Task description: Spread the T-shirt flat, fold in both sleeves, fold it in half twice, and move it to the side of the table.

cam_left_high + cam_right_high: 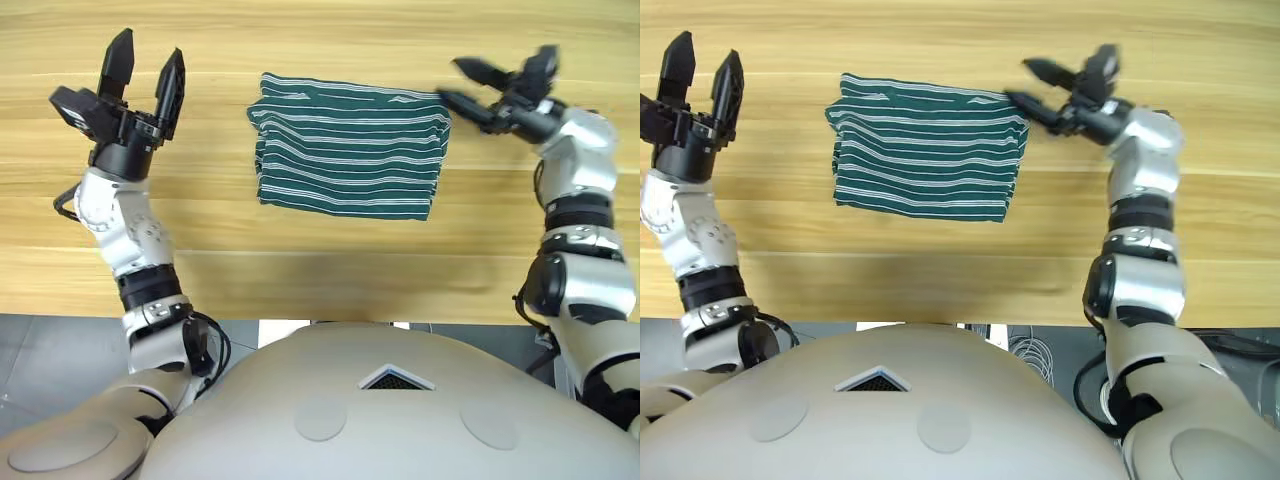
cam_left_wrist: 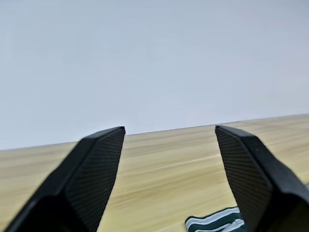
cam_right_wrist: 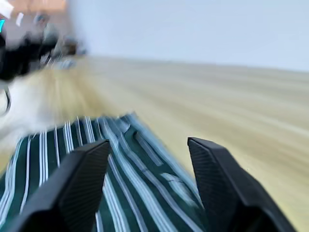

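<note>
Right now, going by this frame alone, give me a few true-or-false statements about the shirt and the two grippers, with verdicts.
1. The T-shirt lies folded into a compact rectangle on the table. True.
2. The left gripper is shut on a sleeve. False: it is open and apart from the shirt, off to its left.
3. The right gripper is open, at the shirt's far right corner. True.
4. The shirt is plain red. False: it is dark green with white stripes.
</note>
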`<action>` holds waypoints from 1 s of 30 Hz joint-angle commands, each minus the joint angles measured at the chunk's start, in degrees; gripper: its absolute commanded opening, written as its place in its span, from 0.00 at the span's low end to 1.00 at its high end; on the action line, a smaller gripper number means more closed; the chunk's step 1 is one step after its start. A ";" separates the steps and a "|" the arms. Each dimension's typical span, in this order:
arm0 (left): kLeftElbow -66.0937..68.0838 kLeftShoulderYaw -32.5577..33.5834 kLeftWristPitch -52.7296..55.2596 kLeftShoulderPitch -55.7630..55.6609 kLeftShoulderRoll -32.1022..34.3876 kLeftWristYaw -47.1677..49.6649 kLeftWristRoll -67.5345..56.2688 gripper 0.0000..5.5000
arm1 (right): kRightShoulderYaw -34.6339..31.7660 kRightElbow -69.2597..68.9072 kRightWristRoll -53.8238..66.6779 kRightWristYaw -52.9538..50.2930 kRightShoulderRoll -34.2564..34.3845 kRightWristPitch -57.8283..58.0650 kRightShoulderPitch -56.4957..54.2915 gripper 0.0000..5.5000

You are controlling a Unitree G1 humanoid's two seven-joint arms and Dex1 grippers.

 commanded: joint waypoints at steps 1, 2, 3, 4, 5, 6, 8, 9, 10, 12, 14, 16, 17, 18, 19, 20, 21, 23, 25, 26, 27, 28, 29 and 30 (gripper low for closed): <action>-5.26 -3.31 -2.45 3.89 -2.28 6.51 5.57 0.61 | 7.19 -10.76 -4.55 -4.27 1.75 3.27 4.16 0.41; -6.12 -4.16 -3.10 4.91 -2.59 7.50 6.41 0.61 | 8.60 -12.73 -4.80 -4.78 2.18 4.50 4.81 0.38; -6.64 -4.86 -3.51 5.67 -2.78 8.23 6.81 0.61 | 9.72 -14.07 -4.94 -5.37 2.50 5.61 5.14 0.34; -6.69 -5.71 -4.04 6.44 -3.14 8.90 7.22 0.61 | 10.89 -15.08 -5.02 -6.03 3.10 6.89 5.21 0.32; -6.23 -6.64 -4.71 7.19 -3.52 9.55 7.91 0.61 | 11.86 -15.99 -4.94 -7.04 3.93 8.78 5.16 0.28; -5.69 -7.41 -5.36 7.77 -3.78 10.11 8.39 0.61 | 12.59 -16.96 -4.87 -8.07 4.61 10.44 5.21 0.24; -4.83 -8.65 -6.80 8.96 -4.06 11.10 8.89 0.61 | 13.25 -21.80 -3.80 -12.69 6.90 17.14 6.58 0.16; -4.88 -9.05 -7.37 9.51 -4.08 11.54 8.94 0.61 | 12.91 -25.28 -3.54 -17.73 9.20 21.72 7.98 0.12; -5.07 -9.34 -7.78 9.96 -4.06 11.90 8.79 0.61 | 12.99 -29.11 -4.28 -22.96 11.39 25.35 9.76 0.09; -5.43 -9.69 -8.46 10.56 -3.86 12.57 8.59 0.61 | 13.90 -35.82 -5.53 -31.41 14.90 31.32 13.03 0.02; -5.82 -9.89 -9.13 11.22 -3.72 13.24 8.33 0.61 | 16.73 -39.90 -7.77 -36.55 16.44 34.33 15.73 0.01; -6.14 -10.07 -9.79 11.82 -3.69 13.86 8.34 0.61 | 19.60 -41.00 -10.32 -40.36 16.97 35.03 17.34 0.01; -6.01 -10.24 -10.32 11.81 -3.66 14.22 8.70 0.61 | 20.66 -41.01 -11.20 -42.07 17.29 35.38 18.10 0.01; -5.89 -10.44 -10.66 11.79 -3.66 14.54 8.89 0.61 | 21.73 -40.93 -12.18 -43.87 17.66 35.70 18.91 0.01; -5.85 -10.65 -10.99 11.85 -3.69 14.85 9.04 0.61 | 22.78 -40.90 -13.03 -45.35 17.89 35.95 19.65 0.01; -5.99 -10.86 -11.33 12.07 -3.74 15.20 9.17 0.61 | 24.00 -40.73 -14.29 -47.01 18.00 36.11 20.37 0.01; -6.29 -11.04 -11.59 12.38 -3.81 15.57 9.27 0.61 | 24.91 -40.43 -15.42 -48.53 18.15 36.16 20.99 0.01; -6.93 -11.31 -12.14 13.12 -3.97 16.28 9.22 0.61 | 25.24 -37.92 -17.19 -52.05 18.95 34.97 21.25 0.01; -7.10 -11.58 -12.55 13.63 -4.03 16.95 9.09 0.61 | 24.95 -33.21 -18.67 -55.71 20.46 32.82 20.40 0.01; -7.09 -11.72 -12.68 13.75 -4.02 17.30 9.07 0.61 | 25.23 -30.50 -19.34 -57.16 21.16 31.36 19.83 0.01; -7.11 -11.89 -12.81 13.89 -4.08 17.68 9.08 0.61 | 25.80 -27.71 -19.94 -57.98 21.59 30.09 19.23 0.01; -7.17 -12.00 -12.99 14.04 -4.13 18.02 9.13 0.61 | 26.29 -24.56 -20.26 -58.35 22.14 28.58 18.68 0.01; -7.17 -12.17 -13.14 14.13 -4.20 18.30 9.21 0.61 | 27.15 -21.41 -20.77 -58.14 22.33 26.65 18.14 0.01; -7.11 -12.34 -13.24 14.12 -4.21 18.50 9.30 0.61 | 27.85 -19.01 -20.98 -57.57 22.38 24.97 17.86 0.01</action>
